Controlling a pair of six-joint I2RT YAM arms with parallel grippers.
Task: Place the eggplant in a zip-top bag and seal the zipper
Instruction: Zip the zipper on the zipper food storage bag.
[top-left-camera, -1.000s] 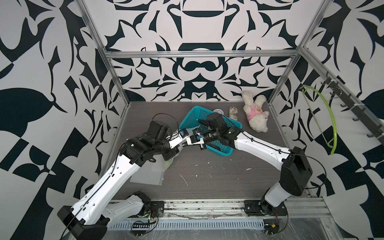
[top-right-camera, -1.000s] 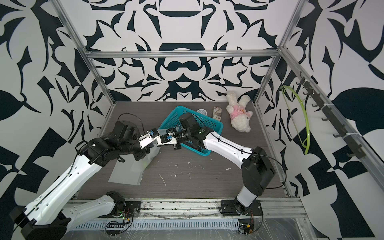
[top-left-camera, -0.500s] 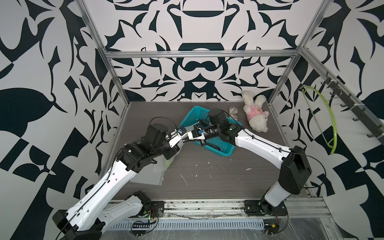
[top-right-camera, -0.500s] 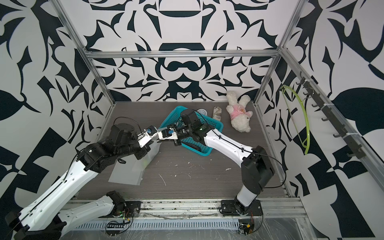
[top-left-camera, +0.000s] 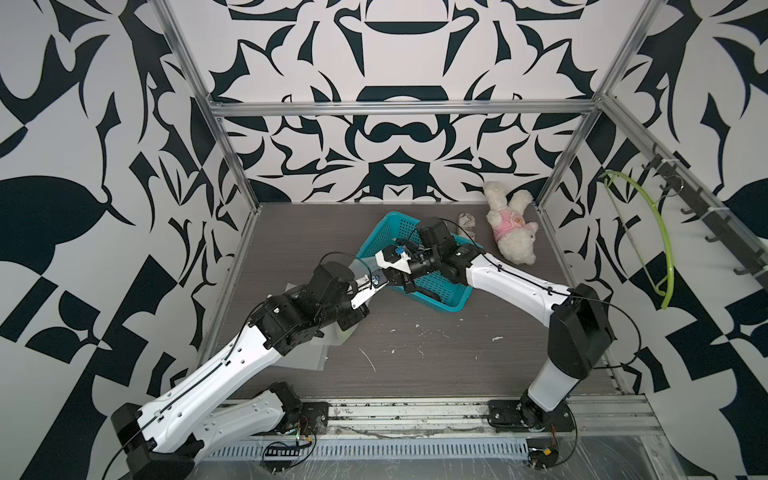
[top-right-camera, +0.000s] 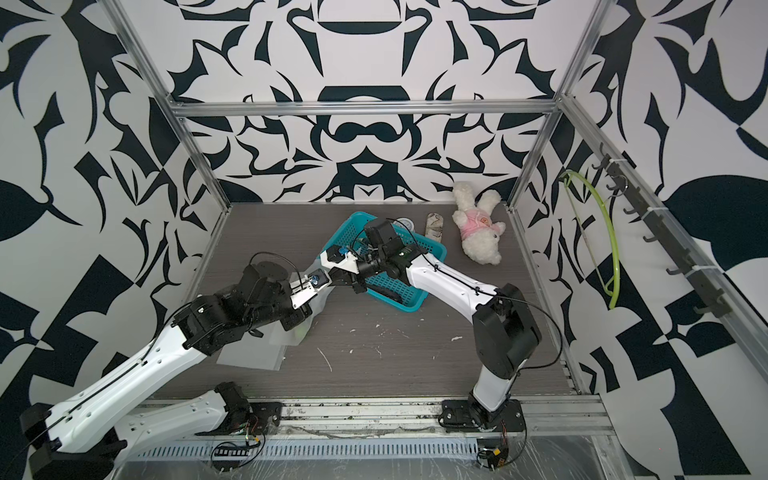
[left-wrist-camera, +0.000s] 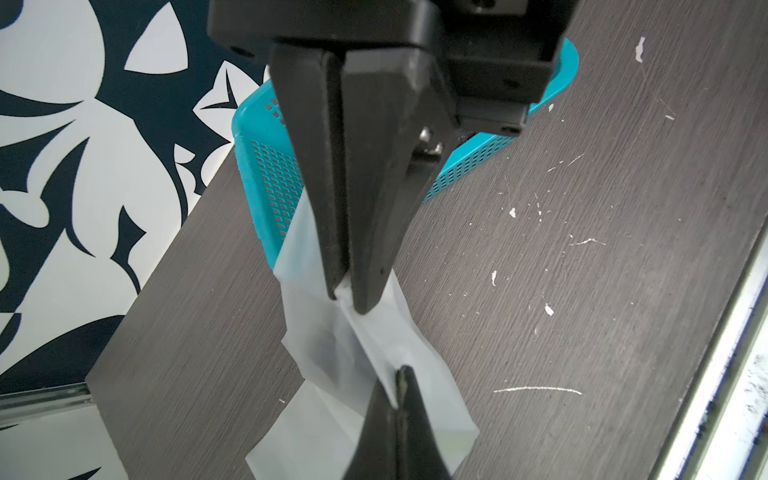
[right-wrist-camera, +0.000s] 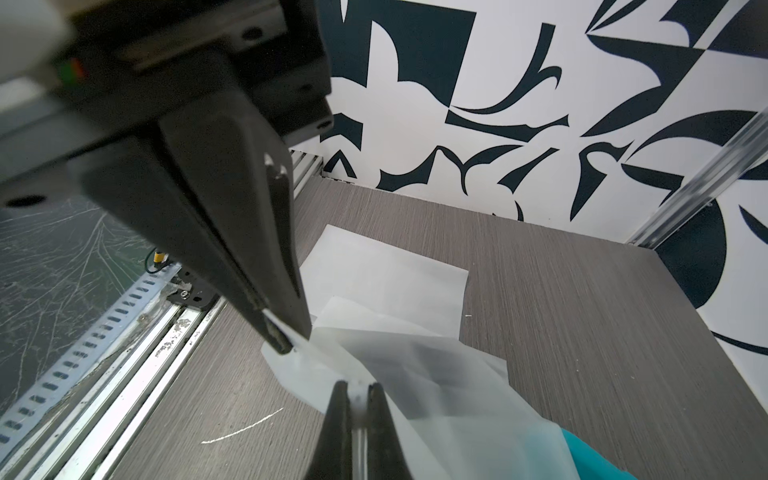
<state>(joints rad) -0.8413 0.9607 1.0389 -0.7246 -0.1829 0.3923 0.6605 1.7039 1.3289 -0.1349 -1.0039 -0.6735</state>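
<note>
- The zip-top bag (left-wrist-camera: 320, 345) is being held clear of the table (left-wrist-camera: 602, 270), just beside the teal basket (left-wrist-camera: 266, 166), and it is hanging between the two arms.
- The left fingers (left-wrist-camera: 415, 428) are being pressed together on one spot of the bag's film. The right fingers (left-wrist-camera: 374, 208) are being pressed together on a spot near it. Neither pair is released.
- A dark elongated body (top-right-camera: 385, 293) is lying inside the basket. It is being taken for the eggplant, though it is too small in both top views to confirm. Nothing is showing inside the bag.
- The bag is being judged very light, thin, limp and slippery. In the left wrist view the film is twisting and creasing between the two pinch points, so no shape is being held by the bag itself.
- Hold is best taken at the stiffer zipper rim, one lip per arm, so that the mouth is being drawn open rather than stretched flat. Whether the present pinches are sitting on separate lips cannot be told.
- The eggplant is being judged far heavier than the bag, firm, rounded and smooth-skinned. Hold is best taken across the thick middle, as a tapered end is likely to be squeezed out.
- A flat translucent sheet (right-wrist-camera: 386, 274) is lying on the table near the hanging film.
</note>
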